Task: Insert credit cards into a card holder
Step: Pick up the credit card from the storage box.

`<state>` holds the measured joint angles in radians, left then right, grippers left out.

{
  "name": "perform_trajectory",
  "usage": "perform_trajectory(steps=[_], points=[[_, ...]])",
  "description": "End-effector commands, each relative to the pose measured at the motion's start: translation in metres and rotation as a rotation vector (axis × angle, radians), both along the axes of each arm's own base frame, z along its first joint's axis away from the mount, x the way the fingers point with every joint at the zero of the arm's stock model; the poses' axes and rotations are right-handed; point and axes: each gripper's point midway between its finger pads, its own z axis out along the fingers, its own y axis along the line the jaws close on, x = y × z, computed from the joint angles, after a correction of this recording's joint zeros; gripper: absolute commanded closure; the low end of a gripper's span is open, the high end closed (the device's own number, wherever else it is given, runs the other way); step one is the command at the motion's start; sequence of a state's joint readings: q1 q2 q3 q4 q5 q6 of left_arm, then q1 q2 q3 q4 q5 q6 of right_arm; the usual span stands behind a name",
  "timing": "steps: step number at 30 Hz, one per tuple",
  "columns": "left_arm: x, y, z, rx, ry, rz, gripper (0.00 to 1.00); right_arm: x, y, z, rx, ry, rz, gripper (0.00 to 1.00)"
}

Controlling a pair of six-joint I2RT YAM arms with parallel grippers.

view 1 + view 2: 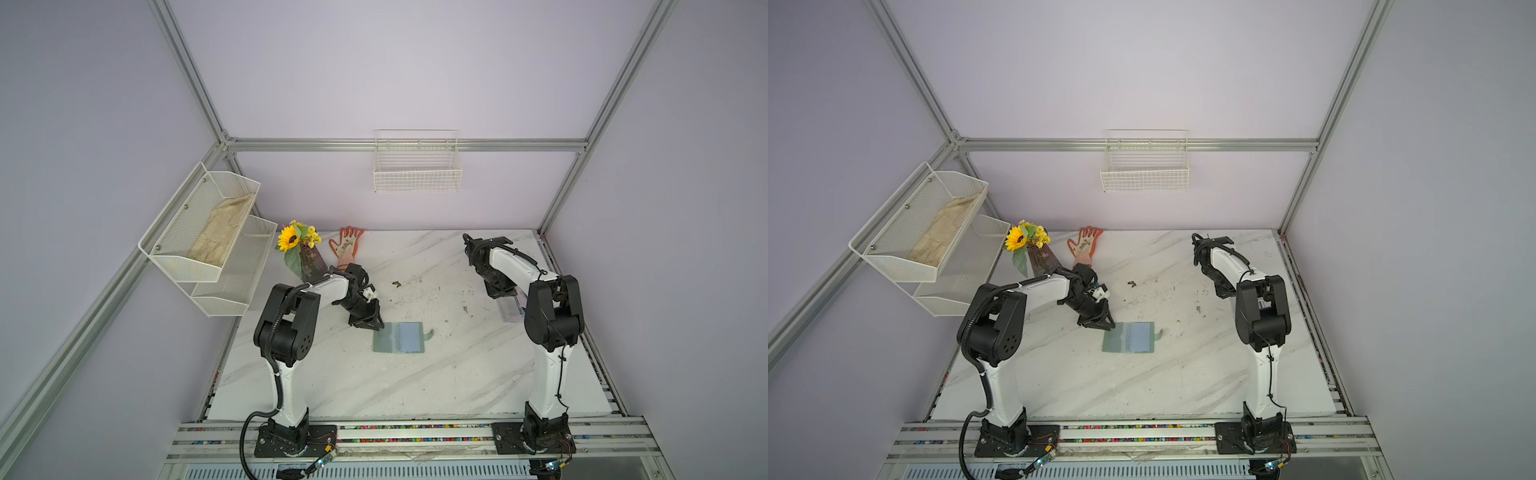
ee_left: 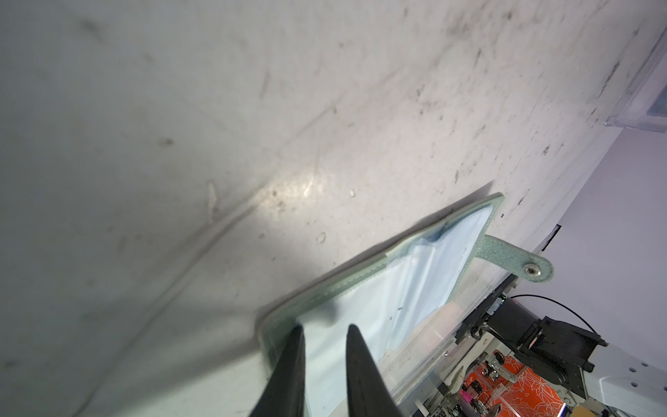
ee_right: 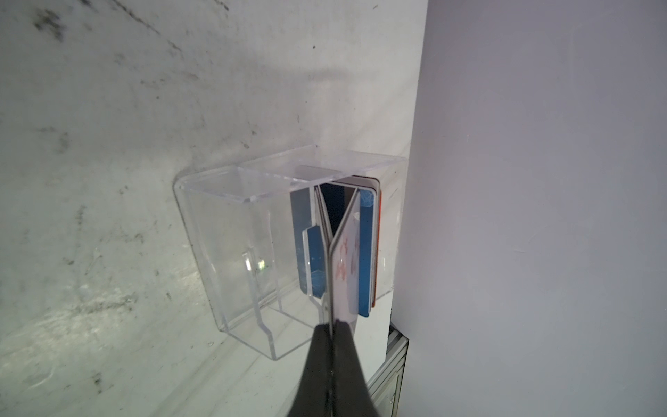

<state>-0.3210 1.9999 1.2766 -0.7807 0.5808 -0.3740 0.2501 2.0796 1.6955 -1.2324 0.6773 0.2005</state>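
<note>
Card holder (image 1: 401,337) lies open mid-tabletop (image 1: 374,386), the left end effector (image 2: 325,346) narrowly spread with its tips on the holder's far-left corner. At the right edge, the right end effector (image 3: 331,328) pinches a pink card (image 3: 346,260) standing in a clear box (image 3: 216,234), a blue card (image 3: 366,252) close beside it and the wall (image 3: 541,180) just right. A vase (image 1: 309,262) and glove (image 1: 347,245) sit far left

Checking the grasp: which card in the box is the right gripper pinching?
The pale card with red marks, clamped edge-on by the right gripper; the blue card beside it stands free.
</note>
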Motion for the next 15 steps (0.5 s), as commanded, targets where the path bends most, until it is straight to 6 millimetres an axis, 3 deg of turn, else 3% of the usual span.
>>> perform_trajectory(steps=[1, 15], points=[[-0.0211, 0.0111, -0.0663, 0.142, 0.057, -0.055, 0.78, -0.0075, 0.0026, -0.0131, 0.024, 0.049, -0.017, 1.0], [-0.0213, 0.0108, -0.066, 0.14, 0.059, -0.055, 0.78, -0.0074, 0.0062, -0.0148, 0.089, 0.06, 0.015, 1.0]])
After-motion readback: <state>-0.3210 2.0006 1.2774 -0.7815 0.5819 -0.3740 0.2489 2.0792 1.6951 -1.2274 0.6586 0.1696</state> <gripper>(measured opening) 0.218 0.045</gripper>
